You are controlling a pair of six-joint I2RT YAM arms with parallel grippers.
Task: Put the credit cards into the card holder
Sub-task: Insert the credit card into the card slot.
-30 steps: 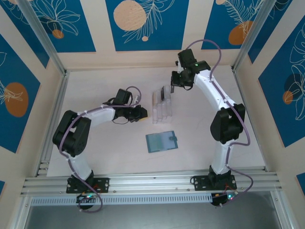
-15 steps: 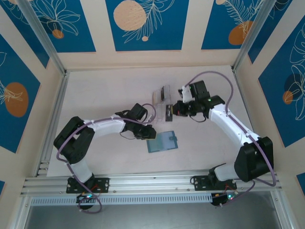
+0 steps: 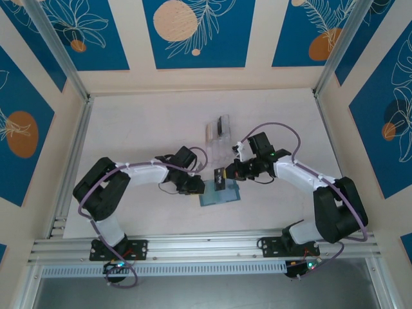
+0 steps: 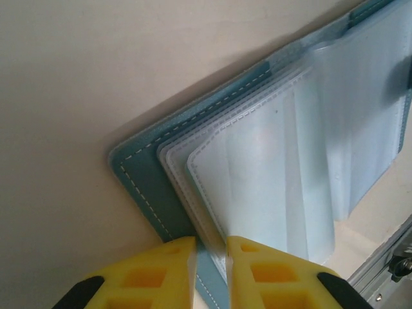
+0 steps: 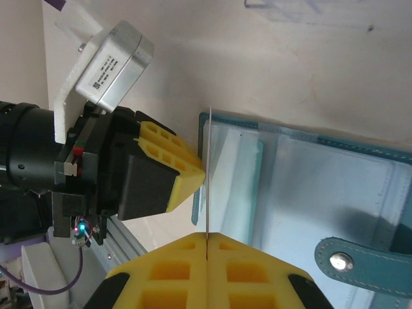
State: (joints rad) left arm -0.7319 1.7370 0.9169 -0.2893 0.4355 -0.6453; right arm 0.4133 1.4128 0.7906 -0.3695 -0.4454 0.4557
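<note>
The slate-teal folding wallet (image 4: 151,187) is cut off by the right and lower edges of the left wrist view, its near rim covered by the yellow fingertips (image 4: 161,270) of the left gripper (image 4: 210,267). The thin flat card (image 5: 208,187) clamped in the right gripper (image 5: 207,248) is presented edge-on in the right wrist view, but its black face shows in the top external view. The contents of the clear acrylic slotted rack (image 3: 219,127) are too small to be identified.

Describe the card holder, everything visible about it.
The card holder lies open and flat on the table. It has a slate-teal, leather-like cover with pale stitching, several see-through pocket leaves, and a strap with a metal snap. The left gripper has its jaws part open at the holder's edge. The right gripper holds a credit card edge-on over the left pockets; whether the card touches them is unclear.
</note>
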